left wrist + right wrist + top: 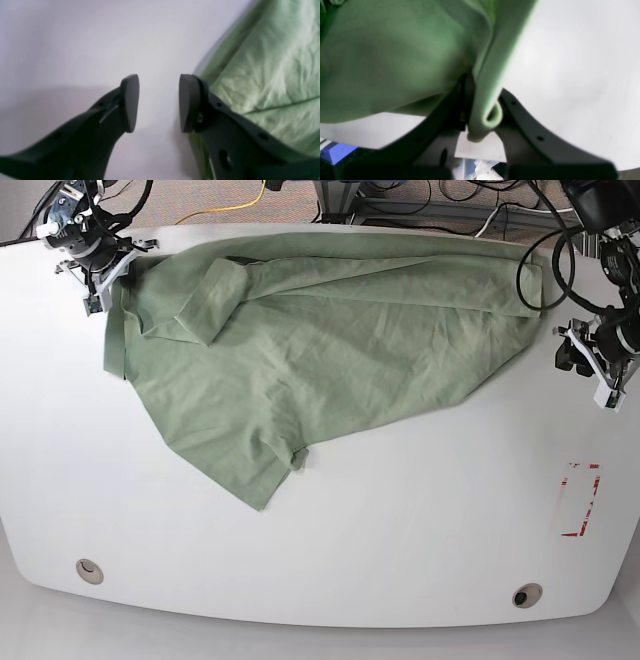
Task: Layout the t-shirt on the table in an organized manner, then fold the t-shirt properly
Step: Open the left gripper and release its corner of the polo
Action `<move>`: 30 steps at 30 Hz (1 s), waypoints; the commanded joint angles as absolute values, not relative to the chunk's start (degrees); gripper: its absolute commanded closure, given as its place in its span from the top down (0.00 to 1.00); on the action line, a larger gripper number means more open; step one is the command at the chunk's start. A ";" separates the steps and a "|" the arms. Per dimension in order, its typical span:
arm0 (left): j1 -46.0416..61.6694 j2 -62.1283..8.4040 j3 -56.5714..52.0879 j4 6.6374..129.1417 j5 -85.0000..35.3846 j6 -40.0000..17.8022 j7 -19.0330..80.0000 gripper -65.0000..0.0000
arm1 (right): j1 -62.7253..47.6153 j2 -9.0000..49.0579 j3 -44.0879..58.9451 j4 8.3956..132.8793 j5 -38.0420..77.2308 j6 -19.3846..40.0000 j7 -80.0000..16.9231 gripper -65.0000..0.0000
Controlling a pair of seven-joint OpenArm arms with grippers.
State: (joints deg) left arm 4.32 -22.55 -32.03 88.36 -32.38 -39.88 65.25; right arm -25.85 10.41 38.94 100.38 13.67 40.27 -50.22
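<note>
The sage-green t-shirt [320, 350] lies crumpled and spread across the far half of the white table [400, 530], one sleeve pointing to the front left. My right gripper [482, 110] is shut on a folded edge of the t-shirt [395, 62] at the table's far left corner; it also shows in the base view [100, 278]. My left gripper [159, 103] is open and empty well above the table [87, 50], right beside the t-shirt's edge [270, 70]. In the base view the left gripper [575, 355] sits at the t-shirt's right end.
A red tape rectangle [580, 500] marks the table's right side. Two round cable holes [89, 570] [527, 594] sit near the front edge. Cables and equipment lie behind the far edge. A blue object [335, 152] shows below the table edge.
</note>
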 commanded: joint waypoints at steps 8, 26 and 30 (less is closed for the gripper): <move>1.63 -20.26 -31.52 87.08 -32.92 -40.00 64.75 0.28 | -25.27 10.95 38.99 100.53 12.62 40.00 -51.38 0.02; 0.13 -20.09 -25.54 82.59 -30.37 -39.60 64.66 0.36 | -24.48 10.95 38.99 100.53 12.53 40.00 -51.38 0.02; 0.04 -20.09 -25.54 82.42 -28.62 -39.43 64.66 0.40 | -24.48 10.95 38.99 100.53 12.62 40.00 -51.38 0.02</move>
